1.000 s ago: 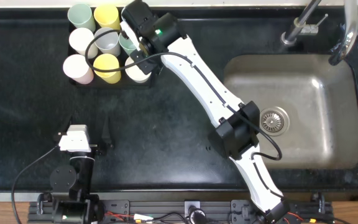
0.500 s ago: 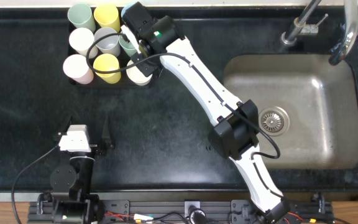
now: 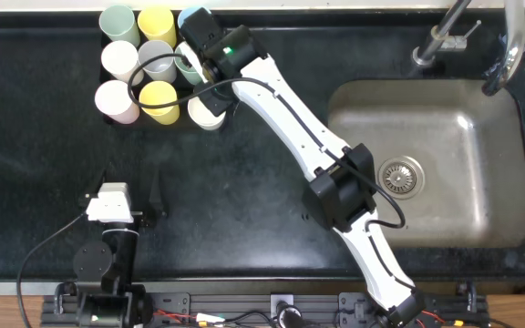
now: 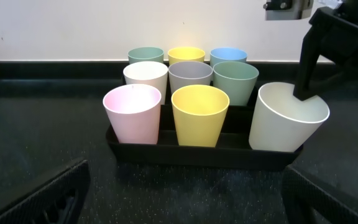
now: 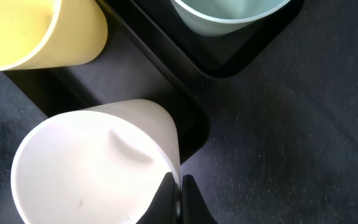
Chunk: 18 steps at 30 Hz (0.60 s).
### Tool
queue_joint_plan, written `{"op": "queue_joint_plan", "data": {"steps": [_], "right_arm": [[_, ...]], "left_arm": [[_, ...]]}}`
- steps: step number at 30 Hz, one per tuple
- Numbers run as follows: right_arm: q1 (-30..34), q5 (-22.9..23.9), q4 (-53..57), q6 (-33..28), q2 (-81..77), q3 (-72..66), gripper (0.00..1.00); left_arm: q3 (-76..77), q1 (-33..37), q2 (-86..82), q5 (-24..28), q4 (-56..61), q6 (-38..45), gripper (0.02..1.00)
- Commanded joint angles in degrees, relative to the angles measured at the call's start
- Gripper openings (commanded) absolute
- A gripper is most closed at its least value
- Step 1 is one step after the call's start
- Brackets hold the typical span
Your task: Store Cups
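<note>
The right claw [image 5: 179,188] is clamped on the rim of a white cup [image 5: 92,168], its two fingers together with only the cup wall between them, one inside and one outside. The cup leans to the right, with its base at the near right corner of a black tray [image 4: 197,155]. I cannot tell whether it is fully seated there.

Eight other cups stand upright in the tray. Beside the held cup in the near row are a yellow cup [image 4: 199,115] and, at the left end, a pink cup [image 4: 133,113]. The middle row holds a cream cup [image 4: 145,76], a grey cup [image 4: 190,76] and a green cup [image 4: 235,79]. The far row holds a sage cup [image 4: 145,55], a second yellow cup [image 4: 186,55] and a blue cup [image 4: 228,55].

The tray sits at the far left of the dark counter [image 3: 44,118]. The right arm reaches across to it from the near right.

The left claw [image 3: 131,180] is raised near the arm's base, on the near side of the tray and well apart from it. Its fingers are spread wide, with nothing between them.

A steel sink [image 3: 463,118] lies to the right, with a faucet [image 3: 440,36] at its far edge.
</note>
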State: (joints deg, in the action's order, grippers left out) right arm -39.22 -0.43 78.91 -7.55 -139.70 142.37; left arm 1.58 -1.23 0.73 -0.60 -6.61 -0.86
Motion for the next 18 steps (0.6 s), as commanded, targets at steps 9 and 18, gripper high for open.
{"op": "queue_joint_plan", "data": {"steps": [9,18], "right_arm": [[-0.6,0.3,-2.6,-0.2,-0.7,-0.3,0.047],[-0.6,0.3,-2.1,-0.2,-1.7,-0.3,0.045]], "left_arm": [[-0.3,0.3,-0.6,0.5,0.1,1.1,1.000],[-0.3,0.3,-0.6,0.5,0.1,1.1,1.000]]}}
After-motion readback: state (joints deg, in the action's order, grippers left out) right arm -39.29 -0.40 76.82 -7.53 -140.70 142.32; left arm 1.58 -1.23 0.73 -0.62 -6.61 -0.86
